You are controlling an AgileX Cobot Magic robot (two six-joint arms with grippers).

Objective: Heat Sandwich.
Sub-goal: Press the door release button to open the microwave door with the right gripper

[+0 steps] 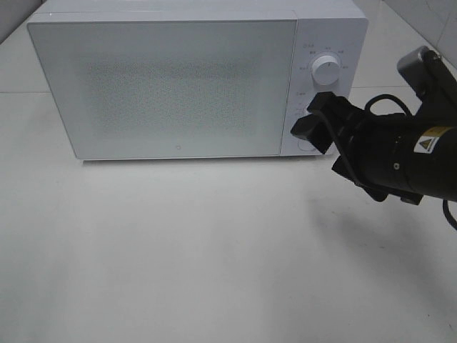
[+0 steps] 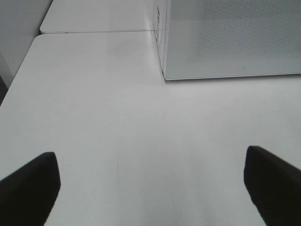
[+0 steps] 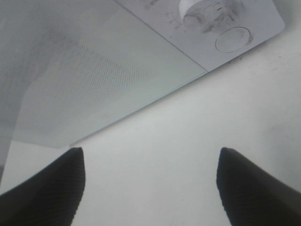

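Microwave [image 1: 178, 78], closed, on white tabletop [image 1: 178, 250]; my right gripper [image 1: 310, 118] hovers spread by its control panel [image 1: 321, 32], my left gripper [image 2: 150, 153] spread wide above the tabletop

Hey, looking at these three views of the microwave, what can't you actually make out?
- Sandwich: in no view; the microwave is shut and nothing shows through its dotted front.
- Lower dial: covered by the right end effector in exterior high; blurred and edge-cut in right wrist.
- Panel labels: too small everywhere.
- Left end effector: outside exterior high; left wrist shows only its fingertips.
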